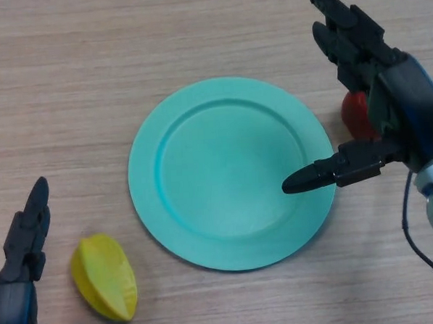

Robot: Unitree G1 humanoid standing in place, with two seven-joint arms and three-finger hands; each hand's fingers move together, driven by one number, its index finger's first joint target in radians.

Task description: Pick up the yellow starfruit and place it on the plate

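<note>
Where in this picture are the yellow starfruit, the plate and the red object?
yellow starfruit (104, 276): head view, middle ridge.
plate (148, 140): head view, left rim.
red object (356, 117): head view, visible left side.

A wooden counter (90, 103) carries a teal plate (231, 172) at centre, a starfruit (104, 277) near its lower left, and a red thing (358, 115) just right of the plate.

Single head view, looking steeply down, close over table (67, 83).

One teal plate (230, 172), one yellow starfruit (104, 277) and one red fruit (357, 114), partly hidden, are lying on the single wooden surface (89, 81). Two black hands are showing: left hand (24, 241), right hand (365, 89).
</note>
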